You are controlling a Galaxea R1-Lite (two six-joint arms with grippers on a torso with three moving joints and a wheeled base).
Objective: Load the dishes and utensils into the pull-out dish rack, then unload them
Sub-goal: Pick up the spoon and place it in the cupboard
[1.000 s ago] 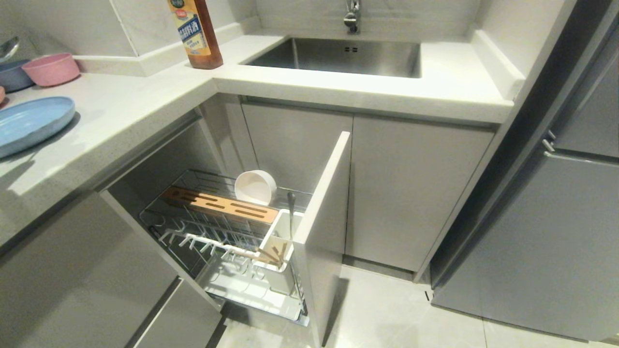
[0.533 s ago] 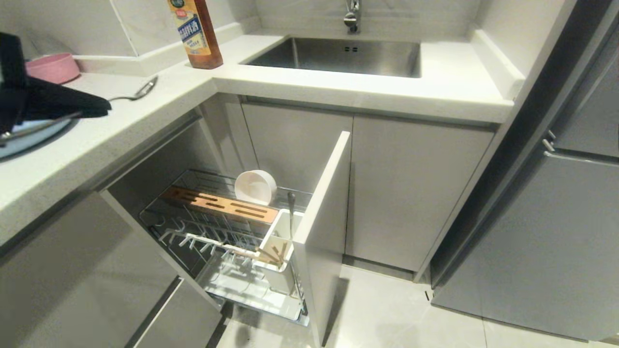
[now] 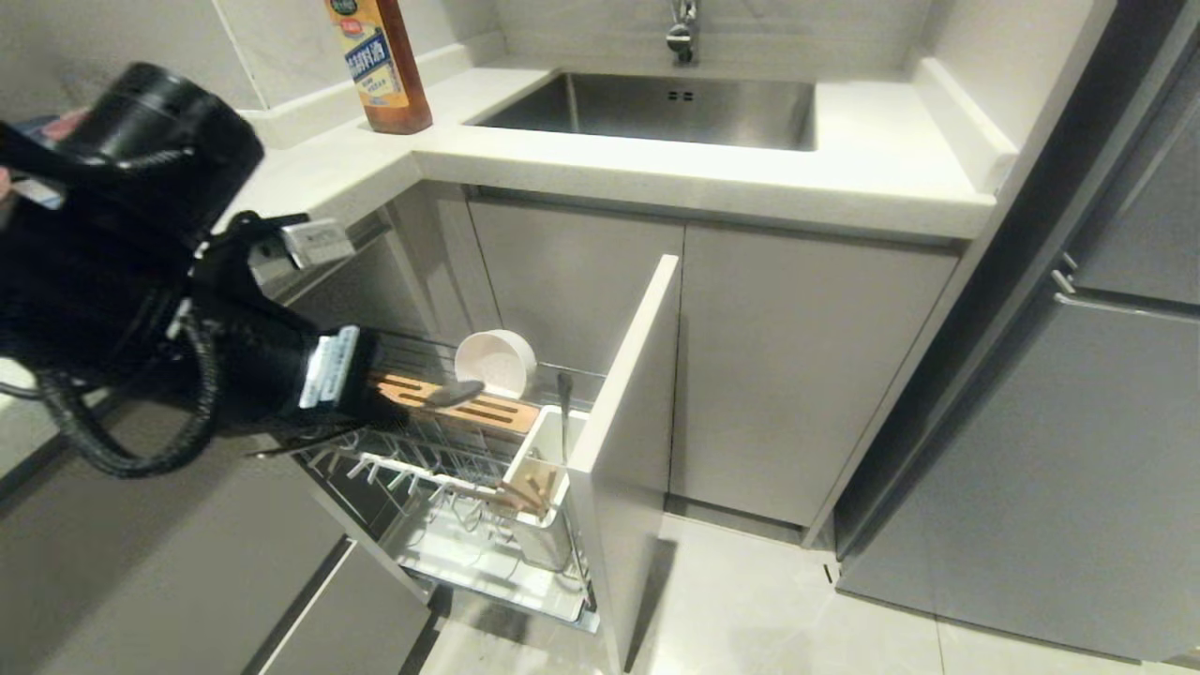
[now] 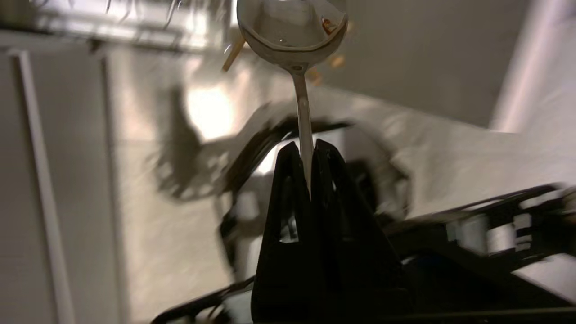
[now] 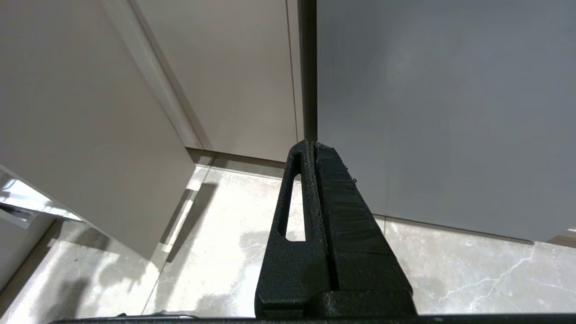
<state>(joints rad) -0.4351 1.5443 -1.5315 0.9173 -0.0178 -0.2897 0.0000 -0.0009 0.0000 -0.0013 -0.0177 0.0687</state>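
Observation:
My left gripper [image 3: 394, 408] is shut on the handle of a steel spoon [image 3: 457, 392], whose bowl hangs over the slotted wooden block [image 3: 492, 411] of the pull-out dish rack [image 3: 412, 345]. In the left wrist view the fingertips [image 4: 290, 155] pinch the thin handle and the spoon [image 4: 291, 27] points away from them. A cream-white bowl [image 3: 494, 363] leans on its side at the back of the rack. Pale chopsticks [image 3: 536, 489] lie in the white utensil cup [image 3: 541, 448], where a slim dark handle [image 3: 563, 412] also stands upright. My right gripper [image 5: 312, 145] is shut, empty and parked over the floor.
The rack's pale grey front panel [image 3: 623, 375] juts out over the floor. On the counter [image 3: 581, 164] stand a brown bottle [image 3: 380, 61] and a steel sink [image 3: 656, 108] with a faucet [image 3: 682, 28]. A tall grey appliance [image 3: 1078, 422] fills the right side.
My left arm has swung in from the counter at the left and down over the rack, carrying the spoon. It now covers the counter's left end. The rack's contents have not moved.

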